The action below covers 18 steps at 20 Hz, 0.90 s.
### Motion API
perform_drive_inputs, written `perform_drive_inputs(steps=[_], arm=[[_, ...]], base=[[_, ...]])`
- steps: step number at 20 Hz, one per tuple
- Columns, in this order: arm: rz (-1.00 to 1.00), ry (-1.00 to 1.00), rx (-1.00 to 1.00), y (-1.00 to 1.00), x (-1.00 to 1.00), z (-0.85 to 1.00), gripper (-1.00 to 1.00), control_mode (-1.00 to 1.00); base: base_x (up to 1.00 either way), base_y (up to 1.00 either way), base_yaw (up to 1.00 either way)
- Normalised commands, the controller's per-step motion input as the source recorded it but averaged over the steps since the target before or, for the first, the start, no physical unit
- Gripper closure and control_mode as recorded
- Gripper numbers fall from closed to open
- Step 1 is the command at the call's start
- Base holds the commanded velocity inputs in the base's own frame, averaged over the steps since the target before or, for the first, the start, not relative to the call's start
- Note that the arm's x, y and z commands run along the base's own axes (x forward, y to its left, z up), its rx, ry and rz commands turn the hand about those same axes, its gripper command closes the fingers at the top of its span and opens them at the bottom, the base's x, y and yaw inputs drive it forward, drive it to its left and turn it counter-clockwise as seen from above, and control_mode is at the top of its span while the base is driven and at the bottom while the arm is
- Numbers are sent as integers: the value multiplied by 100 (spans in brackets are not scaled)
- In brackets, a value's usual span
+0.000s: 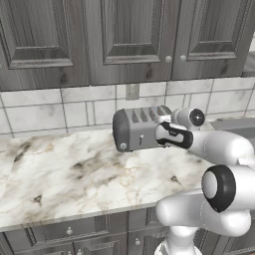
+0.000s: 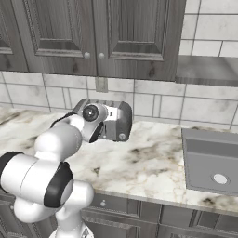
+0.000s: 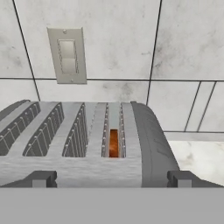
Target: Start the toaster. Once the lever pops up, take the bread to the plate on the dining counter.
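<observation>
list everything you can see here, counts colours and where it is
toaster: one, grey metal, on the marble worktop against the tiled wall
bread: one, brown, down in a slot near the toaster's right end in the hand view
marble worktop: one, white with grey-brown veins, over grey cabinets
wall switch plate: one, grey, on the tiles above the toaster
upper cabinets: dark grey, above the tiles
sink: one, grey, at the worktop's right in the right base view
arm: one, white with dark joints
claw: one, dark tips, open, right at the toaster
</observation>
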Motion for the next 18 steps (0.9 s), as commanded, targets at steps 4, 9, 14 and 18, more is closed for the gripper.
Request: perform_drive_inputs(steps=[4, 9, 14, 18], arm=[[0, 0, 0, 0, 2, 0, -100, -100], [0, 0, 0, 0, 13, 0, -100, -100], [0, 0, 0, 0, 19, 0, -100, -100], [0, 0, 0, 0, 8, 4, -100, -100]], base=[[0, 0, 0], [0, 0, 0], [0, 0, 0], [0, 0, 0]])
